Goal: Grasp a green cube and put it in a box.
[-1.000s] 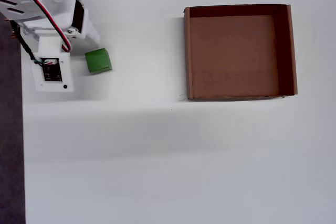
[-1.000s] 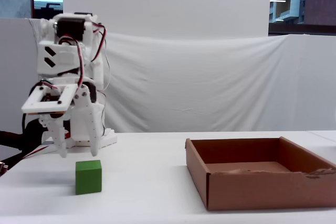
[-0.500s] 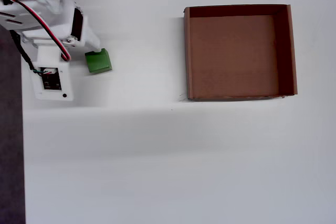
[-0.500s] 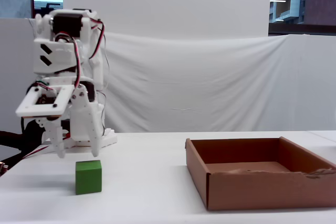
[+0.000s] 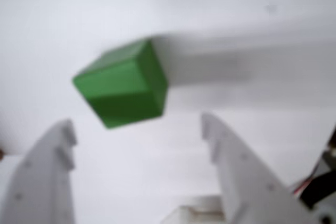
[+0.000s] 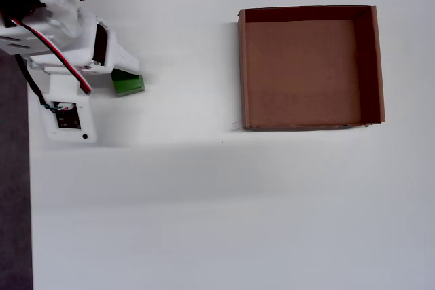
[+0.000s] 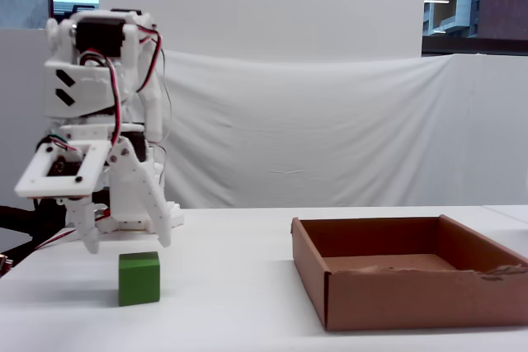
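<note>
The green cube rests on the white table, left of the box. My gripper hangs open just beside it, the cube not yet between the fingers. In the wrist view the cube is blurred, lying ahead of the open gripper and a little left of centre, outside the fingers. From overhead, the arm covers the upper part of the cube, leaving the lower part showing. The brown box sits far to the right with a bare floor.
The table's left edge meets a dark strip in the overhead view. The arm's base stands behind the cube at the back left. A white cloth backdrop closes off the far side.
The arm has swung so that one finger now reaches over the back of the cube, covering part of it from above. The fingers have spread wider. Cube and box have not moved.
</note>
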`<state>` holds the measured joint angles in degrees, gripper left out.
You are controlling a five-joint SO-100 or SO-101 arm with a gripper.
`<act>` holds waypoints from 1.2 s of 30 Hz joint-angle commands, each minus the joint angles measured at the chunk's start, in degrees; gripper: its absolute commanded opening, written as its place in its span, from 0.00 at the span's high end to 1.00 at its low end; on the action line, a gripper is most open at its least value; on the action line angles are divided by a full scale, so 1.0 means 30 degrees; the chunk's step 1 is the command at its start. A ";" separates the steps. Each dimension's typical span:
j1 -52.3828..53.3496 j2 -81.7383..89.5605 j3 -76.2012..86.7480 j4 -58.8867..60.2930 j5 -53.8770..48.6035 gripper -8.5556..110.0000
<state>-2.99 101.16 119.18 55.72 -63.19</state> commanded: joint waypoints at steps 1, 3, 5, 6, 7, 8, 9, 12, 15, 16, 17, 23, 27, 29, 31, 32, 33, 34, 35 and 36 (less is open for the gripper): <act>-0.0234 -0.0674 -0.1758 0.0410 -0.0264 0.65; -0.0293 -0.1348 -0.2109 0.0469 -0.0293 0.65; -0.0381 -0.1963 -0.2344 0.0264 -0.0293 0.65; -0.0410 -0.2285 -0.2490 0.0234 -0.0293 0.65; -0.0469 -0.2607 -0.2695 0.0234 -0.0293 0.65; -0.0498 -0.2871 -0.2871 0.0293 -0.0293 0.65; -0.0557 -0.3076 -0.3018 0.0381 -0.0293 0.65; -0.0820 -0.3457 -0.3281 0.0527 -0.0293 0.65; -0.1113 -0.3662 -0.3369 0.0557 -0.0322 0.65; -0.1201 -0.3691 -0.3369 0.0527 -0.0322 0.65; -0.1318 -0.3750 -0.3369 0.0527 -0.0322 0.65; -0.1611 -0.3984 -0.3281 0.0234 -0.0176 0.65; -0.1611 -0.3984 -0.3135 0.0029 -0.0146 0.65; -0.1611 -0.3896 -0.3076 0.0000 -0.0117 0.65; -0.1611 -0.3838 -0.3047 0.0000 -0.0117 0.65; -0.1611 -0.3779 -0.3047 0.0000 -0.0117 0.65; -0.1611 -0.3750 -0.3018 0.0000 -0.0117 0.65; -0.1611 -0.3721 -0.2988 0.0000 -0.0117 0.65; -0.1611 -0.3691 -0.2959 -0.0029 -0.0117 0.66; -0.1611 -0.3662 -0.2930 -0.0029 -0.0117 0.66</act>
<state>-7.56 88.77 111.88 56.16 -63.19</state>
